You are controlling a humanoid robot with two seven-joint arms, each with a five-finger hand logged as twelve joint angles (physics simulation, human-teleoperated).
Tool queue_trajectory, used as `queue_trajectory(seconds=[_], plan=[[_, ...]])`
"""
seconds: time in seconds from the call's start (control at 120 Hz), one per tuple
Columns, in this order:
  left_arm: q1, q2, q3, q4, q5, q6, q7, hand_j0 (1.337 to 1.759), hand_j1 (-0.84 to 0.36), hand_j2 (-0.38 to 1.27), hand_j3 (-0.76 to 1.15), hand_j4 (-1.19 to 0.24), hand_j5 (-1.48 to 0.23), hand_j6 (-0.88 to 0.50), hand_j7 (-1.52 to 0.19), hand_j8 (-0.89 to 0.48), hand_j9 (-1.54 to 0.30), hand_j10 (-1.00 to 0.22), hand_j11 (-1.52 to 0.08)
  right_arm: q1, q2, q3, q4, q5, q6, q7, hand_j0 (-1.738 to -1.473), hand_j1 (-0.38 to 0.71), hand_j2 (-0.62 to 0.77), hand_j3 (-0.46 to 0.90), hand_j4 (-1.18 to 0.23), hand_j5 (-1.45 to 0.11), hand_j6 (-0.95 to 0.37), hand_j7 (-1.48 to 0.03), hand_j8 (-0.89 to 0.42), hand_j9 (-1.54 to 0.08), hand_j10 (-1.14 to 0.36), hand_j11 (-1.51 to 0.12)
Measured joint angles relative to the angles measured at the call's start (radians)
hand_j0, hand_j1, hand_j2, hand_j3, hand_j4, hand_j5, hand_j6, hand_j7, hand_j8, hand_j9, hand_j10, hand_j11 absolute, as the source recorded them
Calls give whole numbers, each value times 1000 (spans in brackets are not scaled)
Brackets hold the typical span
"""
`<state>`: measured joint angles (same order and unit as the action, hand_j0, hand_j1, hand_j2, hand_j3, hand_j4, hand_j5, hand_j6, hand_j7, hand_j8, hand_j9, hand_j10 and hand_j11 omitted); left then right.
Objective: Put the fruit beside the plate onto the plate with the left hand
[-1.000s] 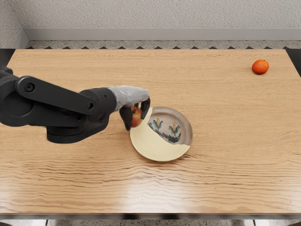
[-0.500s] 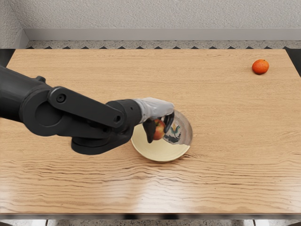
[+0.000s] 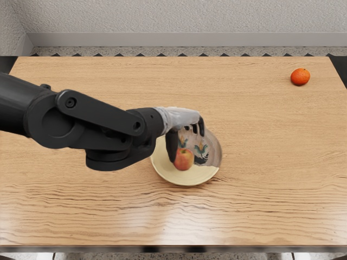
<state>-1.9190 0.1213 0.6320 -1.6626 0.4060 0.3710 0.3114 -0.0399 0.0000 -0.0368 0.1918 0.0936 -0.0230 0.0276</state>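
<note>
**Mia:** Which way does the apple (image 3: 184,159) point?

**Ben:** It is round like a ball, so it has no long side. I cannot tell where its stem is.

**Mia:** Where is it?

**Ben:** It sits on the plate (image 3: 187,179), near the middle of the plate.

**Mia:** What does it look like?

**Ben:** It is red, with a yellow patch on it. It looks small next to the plate.

**Mia:** Is the left hand (image 3: 181,119) holding it?

**Ben:** No. The hand hangs over the far part of the plate. Its dark fingers (image 3: 201,127) are spread and hold nothing. The thumb (image 3: 172,146) points down, just beside the apple.

**Mia:** And the plate?

**Ben:** It is round and cream, and it has blue and green flowers painted on it. It looks shiny.

**Mia:** What is under the plate?

**Ben:** A wooden table (image 3: 244,206) with wavy lines in the wood. An orange (image 3: 300,76) lies far from the plate, by the back right corner.

**Mia:** And behind the plate?

**Ben:** A grey wall (image 3: 162,16), with a strip of patterned floor below it.
</note>
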Motion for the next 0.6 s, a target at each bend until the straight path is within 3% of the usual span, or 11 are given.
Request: queue_trajectory(seconds=[0.192, 0.308, 0.417, 0.458, 0.542, 0.6], plan=[[59, 227, -83, 1, 0, -33, -1, 1657, 8, 81, 0, -310, -415, -281, -412, -277, -409, -311, -411, 0, 0, 0, 0, 0, 0, 0, -1658, -312, -6, 0, -31, -40, -31, -40, -31, -40, -31, -40], [143, 421, -208, -2, 0, -200, -1, 1658, 25, 68, 0, -285, -377, -269, -376, -266, -374, -286, -375, 0, 0, 0, 0, 0, 0, 0, -1658, -312, -6, 0, -31, -40, -31, -40, -31, -40, -31, -40], [279, 553, -360, -1, 0, -384, -1, 1658, 34, 61, 0, -272, -357, -263, -356, -261, -355, -272, -355, 0, 0, 0, 0, 0, 0, 0, -1658, -312, -6, 0, -31, -40, -31, -40, -31, -40, -31, -40], [374, 602, -434, 5, 0, -457, -1, 1658, 36, 59, 0, -268, -351, -261, -351, -259, -350, -269, -350, 0, 0, 0, 0, 0, 0, 0, -1658, -312, -6, 0, -31, -40, -31, -40, -31, -40, -31, -40], [539, 619, -615, 49, 0, -632, -1, 1658, 40, 57, 0, -264, -344, -259, -343, -258, -343, -264, -343, 0, 0, 0, 0, 0, 0, 0, -1658, -312, -6, 0, -31, -40, -31, -40, -31, -40, -31, -40], [600, 642, -730, 87, -1, -746, -1, 1658, 42, 56, 0, -261, -340, -258, -339, -257, -339, -261, -339, 0, 0, 0, 0, 0, 0, 0, -1658, -312, -6, 0, -31, -40, -31, -40, -31, -40, -31, -40]])
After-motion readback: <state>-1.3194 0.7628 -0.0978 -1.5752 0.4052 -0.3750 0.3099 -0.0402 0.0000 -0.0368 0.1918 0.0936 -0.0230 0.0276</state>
